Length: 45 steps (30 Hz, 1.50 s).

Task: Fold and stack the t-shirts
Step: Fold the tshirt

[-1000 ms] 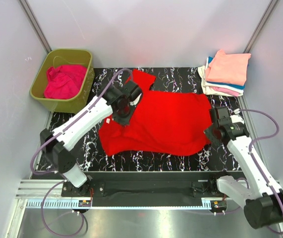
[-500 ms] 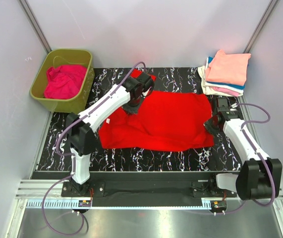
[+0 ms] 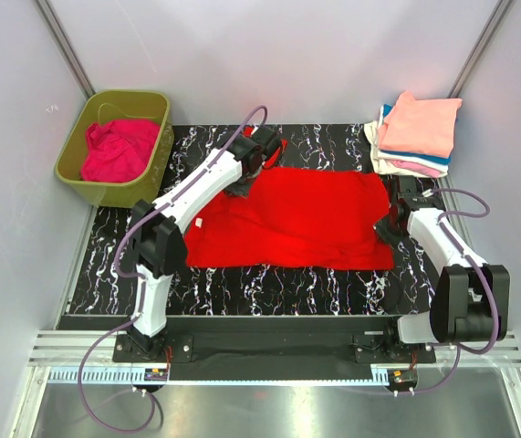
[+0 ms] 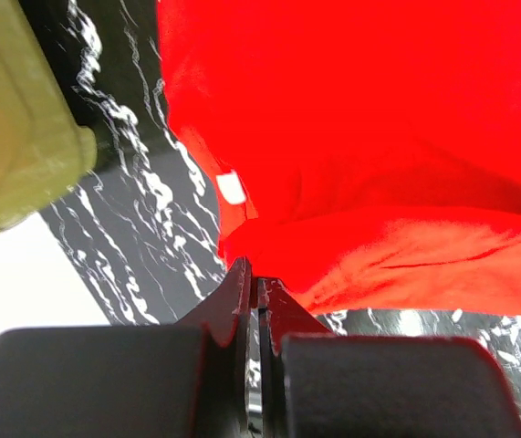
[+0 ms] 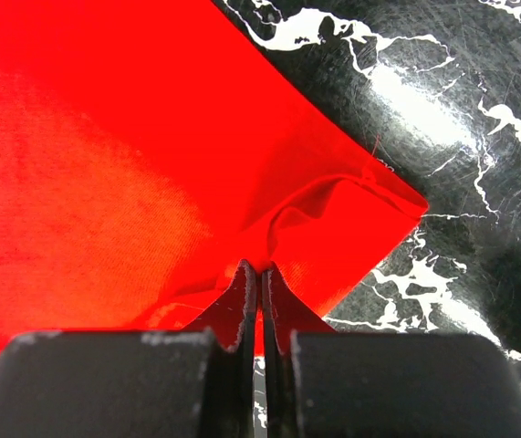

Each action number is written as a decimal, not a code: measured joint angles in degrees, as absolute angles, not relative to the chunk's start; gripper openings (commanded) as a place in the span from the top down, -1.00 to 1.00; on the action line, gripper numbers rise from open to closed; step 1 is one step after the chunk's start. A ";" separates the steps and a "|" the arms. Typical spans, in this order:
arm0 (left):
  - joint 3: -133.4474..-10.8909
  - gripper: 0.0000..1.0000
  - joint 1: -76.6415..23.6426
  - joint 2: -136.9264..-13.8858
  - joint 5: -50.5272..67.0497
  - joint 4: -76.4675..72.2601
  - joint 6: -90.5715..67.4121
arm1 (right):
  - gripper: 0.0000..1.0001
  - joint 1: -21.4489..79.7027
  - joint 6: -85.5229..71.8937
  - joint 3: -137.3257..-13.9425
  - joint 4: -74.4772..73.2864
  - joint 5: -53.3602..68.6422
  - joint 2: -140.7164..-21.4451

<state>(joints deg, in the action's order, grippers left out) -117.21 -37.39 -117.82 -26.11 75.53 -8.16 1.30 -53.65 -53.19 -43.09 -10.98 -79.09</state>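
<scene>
Spreading the bright red cloth t-shirt (image 3: 296,219) flat looks to be the step in hand: it lies across the middle of the black white-veined surface (image 3: 333,141), stretched fairly smooth between the two arms and not yet folded. The left end effector (image 4: 255,276) is clamped on a bunched edge of the cloth at the shirt's front left corner, near the white label (image 4: 231,187). The right end effector (image 5: 258,271) is pinched shut on a puckered corner at the shirt's right edge. A magenta-pink shirt (image 3: 114,151) lies crumpled in the olive-green plastic tub (image 3: 73,169) at far left, and a stack of folded peach, white and blue shirts (image 3: 417,135) sits at the far right corner. Next, I judge, both should lay the cloth down flat and release it, then regrip for the first fold without trapping the wrinkles on the left side. Part of the red shirt is hidden under the left arm, and how much cloth each grip holds cannot be made out
</scene>
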 measured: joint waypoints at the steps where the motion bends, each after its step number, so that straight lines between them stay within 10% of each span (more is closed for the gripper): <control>1: -117.45 1.00 -37.39 -117.93 -26.59 75.00 -7.70 | 1.00 1.21 -53.56 -53.19 -43.00 -10.96 -79.44; 14: -117.73 0.82 -37.43 -122.50 -31.92 68.55 -2.50 | 1.00 -2.92 -52.73 -53.23 -41.36 -11.27 -82.50; 17: -117.73 0.57 -37.43 -123.09 -33.21 66.78 -0.89 | 0.68 -3.11 -52.66 -53.23 -40.64 -11.03 -83.59; 21: -119.85 0.27 -37.32 -125.12 -34.48 66.57 -0.25 | -0.34 -3.22 -52.45 -53.34 -39.24 -10.79 -85.69; 26: -130.21 -0.40 -36.82 -128.95 -34.22 69.21 -3.07 | -0.89 -4.38 -52.27 -53.93 -38.41 -10.79 -87.53; 32: -123.37 -0.44 -35.07 -117.86 -30.22 67.85 -10.39 | -1.00 -9.47 -50.68 -57.56 -38.79 -11.22 -87.29; 45: -60.40 -0.47 -29.02 -79.68 -8.69 52.66 -31.51 | -0.75 -10.13 -47.75 -41.30 -39.79 -0.71 -65.17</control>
